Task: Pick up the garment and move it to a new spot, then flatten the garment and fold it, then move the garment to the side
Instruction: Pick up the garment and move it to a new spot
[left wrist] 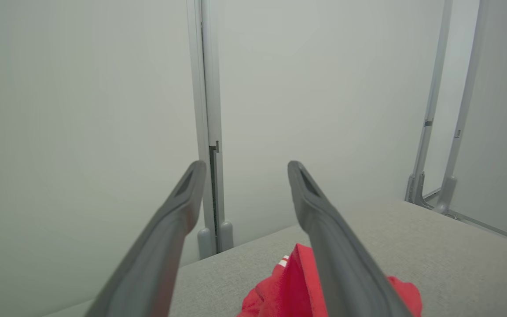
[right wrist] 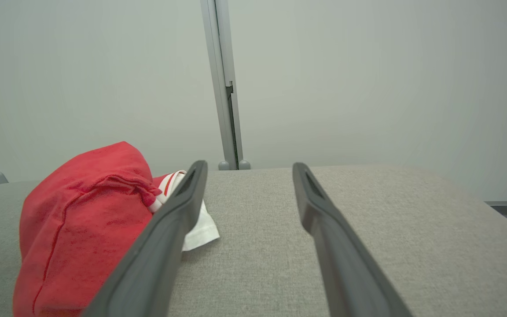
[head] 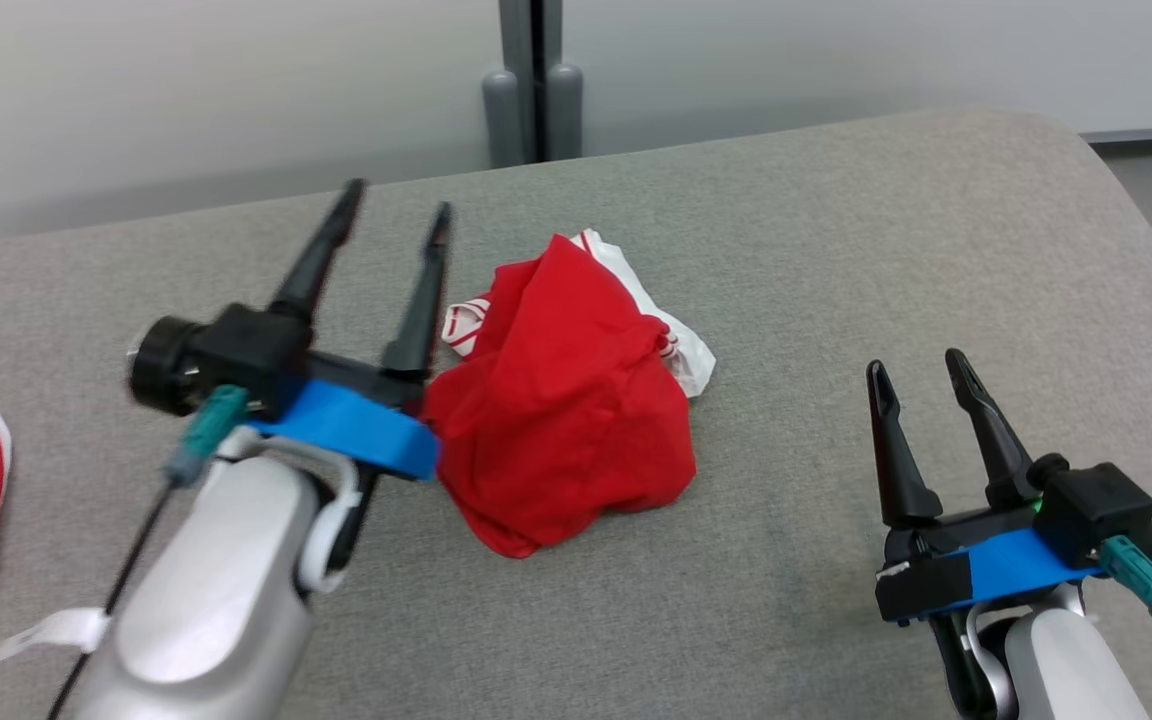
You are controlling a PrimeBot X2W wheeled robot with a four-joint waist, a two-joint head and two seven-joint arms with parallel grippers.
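Crumpled red garment (head: 561, 400) on grey surface (head: 836, 250) beside parted left pincer (head: 398, 197)

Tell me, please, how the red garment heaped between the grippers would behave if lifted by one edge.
The red garment is probably floppy: it sits in a soft, creased heap, so it would likely drape and unfurl. It looks thin and light, so a push may bunch it rather than slide it over the textured grey surface.

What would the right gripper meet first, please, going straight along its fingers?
Likely nothing nearby: the right gripper points across the grey surface, with the red garment off to its left. The wall post stands beyond; depth unclear.
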